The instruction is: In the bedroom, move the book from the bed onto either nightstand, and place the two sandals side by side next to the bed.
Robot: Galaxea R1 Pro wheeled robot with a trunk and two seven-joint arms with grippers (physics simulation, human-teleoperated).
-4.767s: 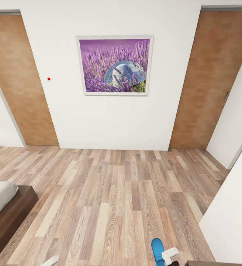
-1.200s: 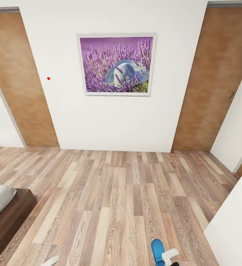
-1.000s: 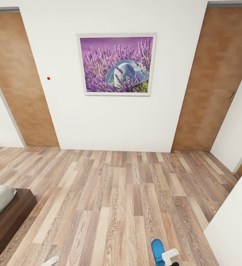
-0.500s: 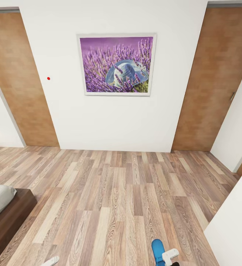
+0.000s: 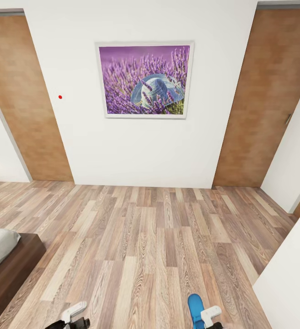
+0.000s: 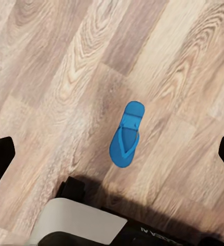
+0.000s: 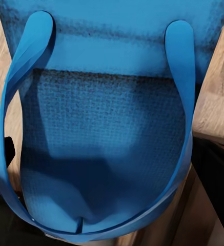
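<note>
The right end effector (image 5: 209, 320) is closed on one blue sandal (image 5: 195, 310), near the bottom edge of the head view, with its long side pointing away from the robot; the right wrist view shows that held sandal (image 7: 104, 143) very close. The left end effector (image 5: 74, 315) has its fingers spread wide and holds nothing; right under it the second sandal (image 6: 126, 136) lies flat on the floor (image 6: 55, 77), so the left arm is nearer. The bed (image 5: 6, 260) is at the far left; both sandals should go beside it.
</note>
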